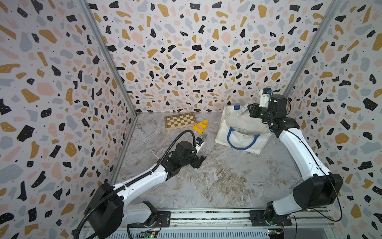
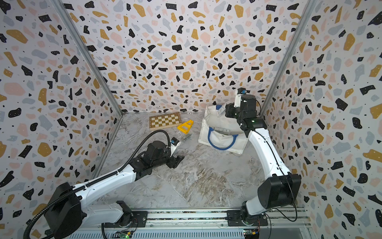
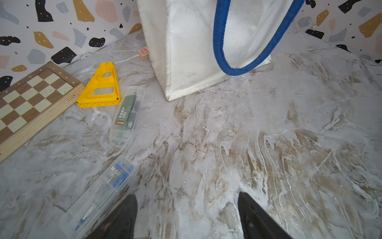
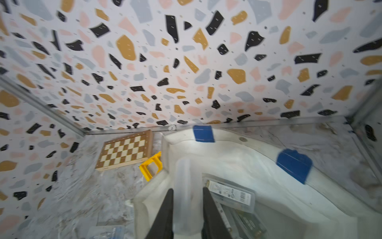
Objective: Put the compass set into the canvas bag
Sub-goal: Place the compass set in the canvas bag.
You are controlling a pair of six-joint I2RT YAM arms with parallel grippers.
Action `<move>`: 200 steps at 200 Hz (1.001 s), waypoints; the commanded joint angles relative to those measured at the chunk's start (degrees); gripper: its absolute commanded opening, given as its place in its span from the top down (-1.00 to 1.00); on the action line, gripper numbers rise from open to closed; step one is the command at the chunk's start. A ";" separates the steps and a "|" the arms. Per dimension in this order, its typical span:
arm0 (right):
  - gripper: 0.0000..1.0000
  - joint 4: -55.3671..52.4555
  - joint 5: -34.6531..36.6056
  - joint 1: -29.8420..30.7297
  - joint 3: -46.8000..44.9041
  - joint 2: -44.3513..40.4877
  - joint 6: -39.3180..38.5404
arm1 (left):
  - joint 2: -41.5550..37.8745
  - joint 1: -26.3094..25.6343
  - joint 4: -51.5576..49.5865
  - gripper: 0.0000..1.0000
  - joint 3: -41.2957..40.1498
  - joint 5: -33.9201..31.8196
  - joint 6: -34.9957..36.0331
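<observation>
Near the table's point(image 1: 227, 182) middle your spread left claw point(image 3: 187, 196) hangs beside the compass set point(image 3: 103, 192) while the right claw point(image 4: 187, 190) holds a clear case above the open canvas bag point(image 4: 237, 161) by the far right corner; lowering looks next, so bring that case down into the bag.

clear compass set point(image 4: 184, 186) at open canvas bag point(image 1: 233, 122)

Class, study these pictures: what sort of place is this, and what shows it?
Probably a robot test cell: the left arm and right arm mounted on a rail, patterned panels boxing in a marble-look tabletop, props like the chessboard and canvas bag.
</observation>
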 commanded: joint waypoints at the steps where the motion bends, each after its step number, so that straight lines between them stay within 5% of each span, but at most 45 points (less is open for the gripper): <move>1: 1.00 -1.77 3.00 0.15 -2.23 1.42 -1.35 | 0.84 0.17 2.69 -0.54 -0.28 1.03 -0.17; 76: 1.00 2.74 -4.97 0.26 -4.18 12.76 1.34 | 2.43 0.82 1.39 -0.54 1.14 0.41 0.53; 131: 1.00 2.76 -3.48 0.12 -6.21 14.91 0.71 | 5.56 1.62 0.41 -0.54 3.02 0.66 0.78; 200: 0.14 1.17 -1.06 -0.21 -5.51 13.43 -0.33 | 8.58 2.58 -0.08 -0.55 5.68 0.67 1.60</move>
